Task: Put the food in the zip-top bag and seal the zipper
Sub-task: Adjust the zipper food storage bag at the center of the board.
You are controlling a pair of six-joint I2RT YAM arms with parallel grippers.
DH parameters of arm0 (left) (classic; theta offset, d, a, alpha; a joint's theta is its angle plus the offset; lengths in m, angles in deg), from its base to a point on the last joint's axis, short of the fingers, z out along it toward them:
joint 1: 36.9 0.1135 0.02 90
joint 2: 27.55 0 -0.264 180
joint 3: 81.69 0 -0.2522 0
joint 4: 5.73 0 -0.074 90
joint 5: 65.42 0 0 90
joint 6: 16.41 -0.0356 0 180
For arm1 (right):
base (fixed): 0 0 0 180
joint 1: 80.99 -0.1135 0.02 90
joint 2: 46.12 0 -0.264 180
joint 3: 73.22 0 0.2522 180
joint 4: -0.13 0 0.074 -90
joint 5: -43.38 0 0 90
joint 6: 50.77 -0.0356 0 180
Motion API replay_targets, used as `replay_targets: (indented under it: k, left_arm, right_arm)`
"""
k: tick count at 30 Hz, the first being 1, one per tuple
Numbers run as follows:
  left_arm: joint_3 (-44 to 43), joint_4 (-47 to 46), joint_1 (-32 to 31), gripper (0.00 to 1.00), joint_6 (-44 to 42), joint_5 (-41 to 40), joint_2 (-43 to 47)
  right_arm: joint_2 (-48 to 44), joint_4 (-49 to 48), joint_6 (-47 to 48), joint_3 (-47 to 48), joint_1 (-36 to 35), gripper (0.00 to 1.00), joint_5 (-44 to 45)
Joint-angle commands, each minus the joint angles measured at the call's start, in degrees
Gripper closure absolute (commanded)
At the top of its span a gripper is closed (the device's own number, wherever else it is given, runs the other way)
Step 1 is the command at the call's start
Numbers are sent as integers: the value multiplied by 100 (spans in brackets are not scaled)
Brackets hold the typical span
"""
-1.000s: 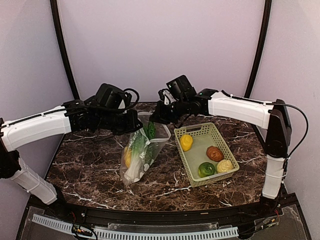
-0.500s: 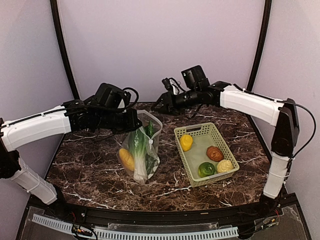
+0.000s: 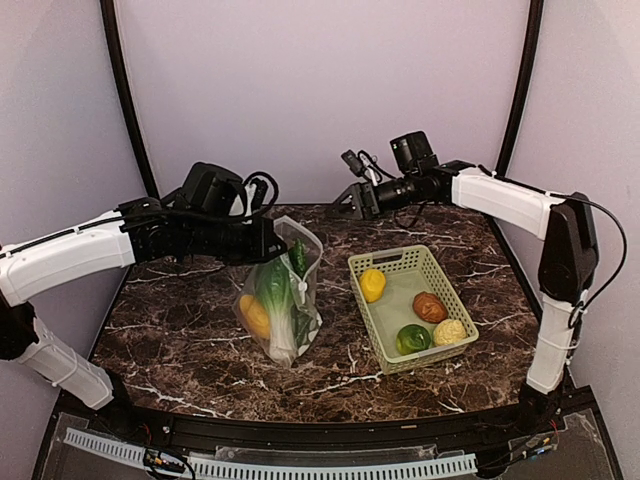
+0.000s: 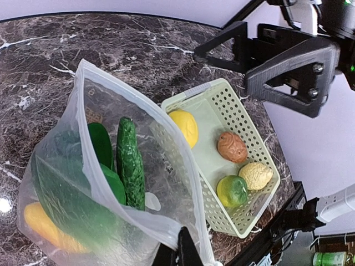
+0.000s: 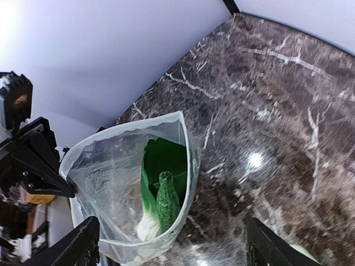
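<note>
Top, left-wrist and right-wrist views of the bagging set-up.

The left end effector (image 3: 268,243) is clamping shut on the rim of the zip-top bag (image 3: 285,305) and is holding its mouth up. The bag is hanging directly beneath this end effector, and its bottom appears to be resting on the desk (image 3: 170,320). The zipper (image 4: 125,88) along the mouth edge is standing unsealed and gaping wide.

Inside the bag, below the closed fingertips, a leek (image 3: 277,290), a yellow piece (image 3: 253,315) and a dark green bumpy vegetable (image 4: 130,163) are lying together.

The right end effector (image 3: 356,197) is hovering above the far part of the desk, well apart from the bag. Its fingers are spreading wide and are holding nothing.

The light green mesh basket (image 3: 366,312) is sitting on the desk nearer than the right end effector and just beside the bag, on the side away from the left end effector. In the basket a yellow lemon (image 3: 372,284) is lying at the end closest to the right end effector. A brown fruit (image 3: 430,307), a green round fruit (image 3: 411,339) and a pale bumpy piece (image 3: 451,331) are lying farther from it.
</note>
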Motion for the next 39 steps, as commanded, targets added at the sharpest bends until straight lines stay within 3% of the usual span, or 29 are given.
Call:
replay_targets:
  k: [1,4,6,9,10,13,14,17,22,28,34,37,39]
  left_arm:
    - [-92,-326,-44,99,-697,1029,185]
    - [-123,-265,-115,99,-941,1243,200]
    - [-224,-55,-146,99,-990,1281,201]
    - [-379,199,-227,99,-1097,1227,263]
    - [-406,381,-235,99,-1086,1012,299]
    - [-513,863,-237,99,-1084,495,299]
    - [-521,929,-238,99,-1041,260,272]
    - [-544,1081,-238,99,-966,-69,192]
    - [-473,929,-245,99,-843,51,37]
    - [-444,865,-243,99,-690,65,-49]
    - [-458,878,-243,99,-650,64,-77]
    - [-489,871,-247,99,-648,67,-91]
    - [-598,1042,-224,99,-620,-168,-107]
  right_arm:
    - [92,98,416,6,-22,18,-791]
    - [-362,-912,12,-923,152,4,-289]
    - [-501,-1539,-683,-1310,471,1,-448]
    - [-575,-1698,-763,-1392,818,1,-611]
    - [-574,-1625,-710,-1344,879,4,-895]
    - [-546,-432,-128,-914,703,38,-804]
    - [-595,-155,-31,-904,589,41,-502]
    - [-1012,35,-87,-1397,268,35,317]
    - [-1067,211,-249,-1441,-184,41,542]
    - [-720,697,-284,-811,-595,45,935]
    - [-263,1085,-566,-214,-714,74,1357]
    - [-156,1182,-657,38,-717,100,1503]
    - [-97,1232,-660,247,-713,100,1561]
